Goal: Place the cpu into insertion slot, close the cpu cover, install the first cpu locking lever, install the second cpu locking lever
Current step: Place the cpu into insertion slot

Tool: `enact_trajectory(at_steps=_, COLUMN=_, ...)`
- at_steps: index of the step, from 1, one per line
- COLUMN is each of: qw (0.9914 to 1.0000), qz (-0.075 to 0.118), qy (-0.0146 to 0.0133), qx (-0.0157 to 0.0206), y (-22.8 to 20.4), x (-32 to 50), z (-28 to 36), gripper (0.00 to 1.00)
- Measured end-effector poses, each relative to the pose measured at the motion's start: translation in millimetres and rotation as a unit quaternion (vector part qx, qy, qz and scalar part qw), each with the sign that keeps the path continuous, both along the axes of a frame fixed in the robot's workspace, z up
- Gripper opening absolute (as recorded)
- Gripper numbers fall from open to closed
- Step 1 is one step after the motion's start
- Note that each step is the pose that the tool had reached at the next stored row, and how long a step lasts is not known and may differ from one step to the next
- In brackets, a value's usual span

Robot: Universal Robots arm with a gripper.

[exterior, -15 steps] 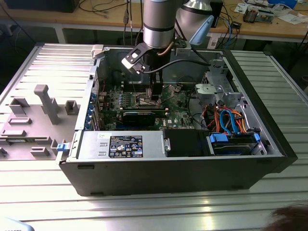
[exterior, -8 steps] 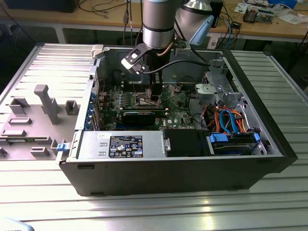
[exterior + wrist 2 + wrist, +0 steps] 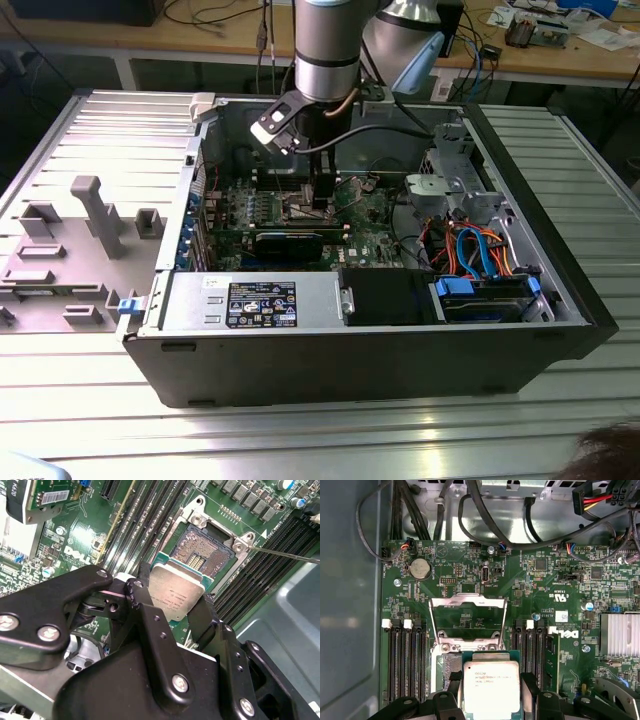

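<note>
The cpu (image 3: pixel 176 592) is gripped by two opposite edges in the part-open tool (image 3: pixel 172 605) and is held over one edge of the insertion slot (image 3: pixel 202 550), not yet seated, with the cpu cover (image 3: pixel 467 612) raised open. The chip is judged light, rigid and smooth-edged, so slippage is possible. Hold is best confined to the edges, as the slot's pins are judged fragile.

A ribbed metal table (image 3: pixel 300 440) carries an open computer case (image 3: pixel 350 365); a grey plate (image 3: pixel 60 255) lies beside it.
</note>
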State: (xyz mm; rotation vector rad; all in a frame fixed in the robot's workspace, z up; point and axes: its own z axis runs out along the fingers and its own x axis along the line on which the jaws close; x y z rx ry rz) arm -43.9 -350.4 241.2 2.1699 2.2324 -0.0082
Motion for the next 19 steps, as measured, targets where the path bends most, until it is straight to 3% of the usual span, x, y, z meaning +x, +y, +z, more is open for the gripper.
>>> enact_trajectory(at_steps=19, qw=1.0, qz=0.0, qy=0.0, qx=0.0, y=0.3, x=-3.1, z=-5.4, gripper=0.55)
